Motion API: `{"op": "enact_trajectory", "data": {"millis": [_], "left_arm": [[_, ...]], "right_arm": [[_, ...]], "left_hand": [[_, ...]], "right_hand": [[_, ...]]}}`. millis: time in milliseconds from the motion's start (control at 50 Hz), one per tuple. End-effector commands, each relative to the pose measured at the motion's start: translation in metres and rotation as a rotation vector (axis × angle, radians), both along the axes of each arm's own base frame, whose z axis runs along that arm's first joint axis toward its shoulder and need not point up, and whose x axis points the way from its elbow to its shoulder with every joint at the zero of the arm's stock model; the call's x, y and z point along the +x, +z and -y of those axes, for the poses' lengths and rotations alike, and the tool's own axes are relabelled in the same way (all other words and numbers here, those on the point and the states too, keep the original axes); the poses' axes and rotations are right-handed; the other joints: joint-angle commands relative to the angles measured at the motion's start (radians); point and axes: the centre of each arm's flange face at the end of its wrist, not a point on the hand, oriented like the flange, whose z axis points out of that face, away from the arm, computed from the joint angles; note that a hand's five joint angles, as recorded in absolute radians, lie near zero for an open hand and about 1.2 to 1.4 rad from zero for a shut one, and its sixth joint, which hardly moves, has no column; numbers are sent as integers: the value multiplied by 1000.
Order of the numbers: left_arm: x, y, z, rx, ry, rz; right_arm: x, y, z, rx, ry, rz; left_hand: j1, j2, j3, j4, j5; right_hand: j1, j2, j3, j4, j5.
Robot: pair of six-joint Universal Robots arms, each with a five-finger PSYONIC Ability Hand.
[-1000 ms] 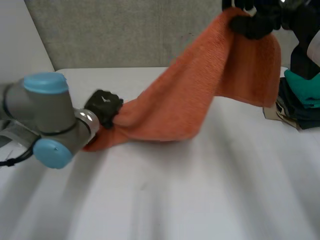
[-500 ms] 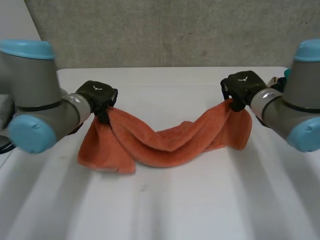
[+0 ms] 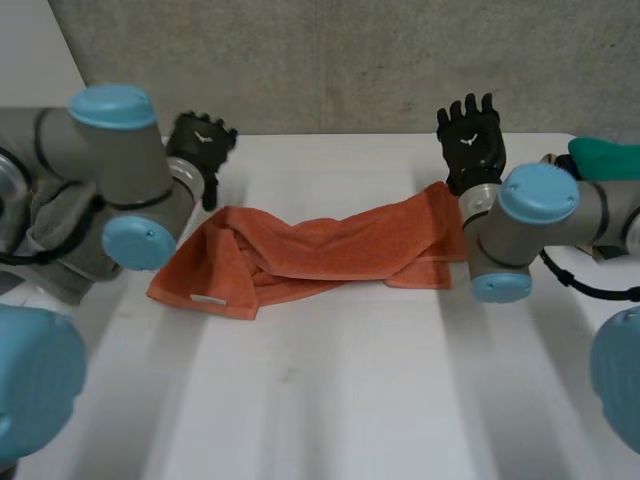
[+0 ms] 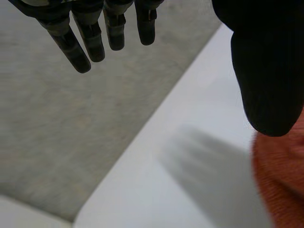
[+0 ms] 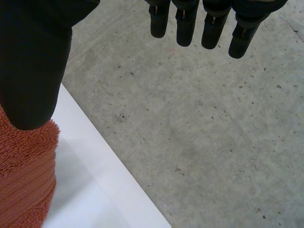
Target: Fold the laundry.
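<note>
The orange terry towel (image 3: 320, 255) lies rumpled mid-frame on the white desk (image 3: 350, 400), loosely doubled; left hand (image 3: 200, 150) and right hand (image 3: 472, 140) hover released; neat folding remains.

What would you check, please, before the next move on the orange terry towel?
1. Left hand free: ok, fingers straight, holding nothing.
2. Right hand free: ok, fingers spread, holding nothing.
3. Orange terry towel flat on the white table: not ok, bunched and creased.
4. Towel wholly on the table: ok.
5. White label reachable: ok, exposed at the towel's near left corner.
6. Teal cloth apart from towel: ok.
</note>
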Motion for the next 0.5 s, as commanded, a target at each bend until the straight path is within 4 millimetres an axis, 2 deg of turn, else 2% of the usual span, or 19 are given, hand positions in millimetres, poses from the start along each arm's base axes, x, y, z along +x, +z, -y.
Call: {"op": "enact_trajectory", "data": {"millis": [20,40,100,120,160,180,240,260,340,500], "left_arm": [[29,39,-30,12,51,9],[34,40,-43,45,34,24],[40,36,-64,106,4,50],[45,31,-77,152,-15,69],[49,26,-89,189,-35,82],[52,19,-100,232,-55,94],[56,7,-112,285,-84,106],[57,-4,-118,321,-100,113],[56,-21,-121,340,-124,118],[56,-48,-103,311,-89,143]], "right_arm": [[-29,40,-26,200,36,18],[-36,45,-32,250,55,11],[-47,48,-39,333,83,-6],[-54,47,-42,382,96,-15],[-60,46,-43,426,109,-21],[-66,43,-43,468,117,-23],[-71,36,-43,515,135,-24],[-74,30,-41,537,140,-23],[-76,11,-36,577,152,-25],[-68,-28,-25,631,164,-39]], "left_hand": [[-23,-35,-39,-26,-54],[-23,-35,-39,-26,-54],[-23,-35,-39,-26,-54],[-23,-35,-39,-26,-54],[24,13,8,21,-6],[109,97,93,106,78],[192,180,176,189,161],[212,201,196,209,182],[207,195,191,204,176],[63,51,47,60,32]], "right_hand": [[-50,-39,-38,-46,-49],[-50,-39,-38,-46,-49],[20,31,33,24,21],[76,86,88,79,76],[158,169,171,162,159],[260,271,273,264,261],[408,418,420,411,408],[428,439,441,432,429],[432,442,444,435,432],[376,386,388,379,377]]}}
